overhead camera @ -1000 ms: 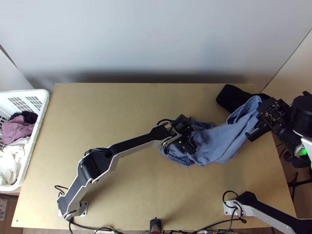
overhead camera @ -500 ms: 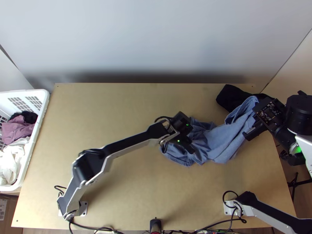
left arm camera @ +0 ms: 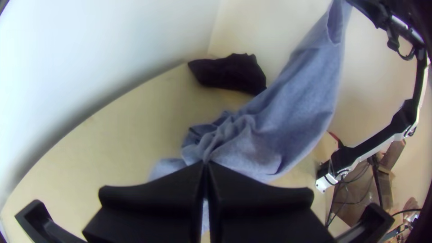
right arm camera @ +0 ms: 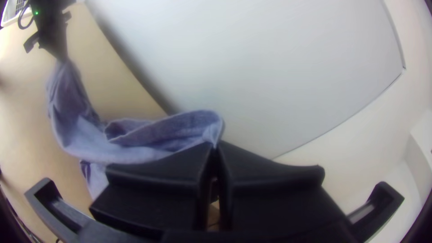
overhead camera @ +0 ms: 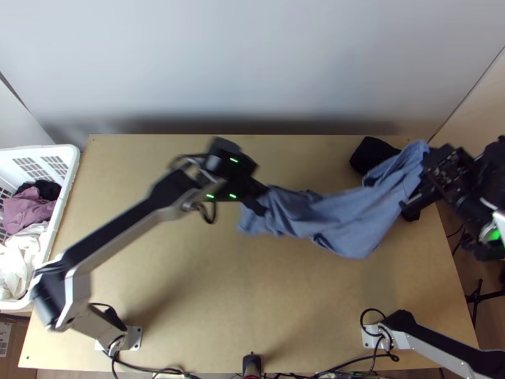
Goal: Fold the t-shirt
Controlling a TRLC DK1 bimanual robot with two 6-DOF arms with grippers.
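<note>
In the top view my left gripper (overhead camera: pixel 260 197) is over the middle of the table, at one end of the blue t-shirt (overhead camera: pixel 344 218). My right gripper (overhead camera: pixel 418 192) is past the table's right side, at the cloth's other end. The shirt stretches bunched between them, its right part raised. The left wrist view has my left gripper (left arm camera: pixel 206 164) shut on gathered folds of the shirt (left arm camera: pixel 297 103). In the right wrist view my right gripper (right arm camera: pixel 215 146) is shut on a corner of the shirt (right arm camera: pixel 94 139).
A black cloth (overhead camera: pixel 371 155) lies bunched at the table's far right corner, partly behind the shirt. The white basket (overhead camera: pixel 60 234) with several garments stands at the left edge. Bare wood (overhead camera: pixel 252 303) spreads along the near side.
My left gripper has moved left and toward the far side, pulling its end of the shirt along. The shirt is more drawn out. My right gripper has shifted slightly.
</note>
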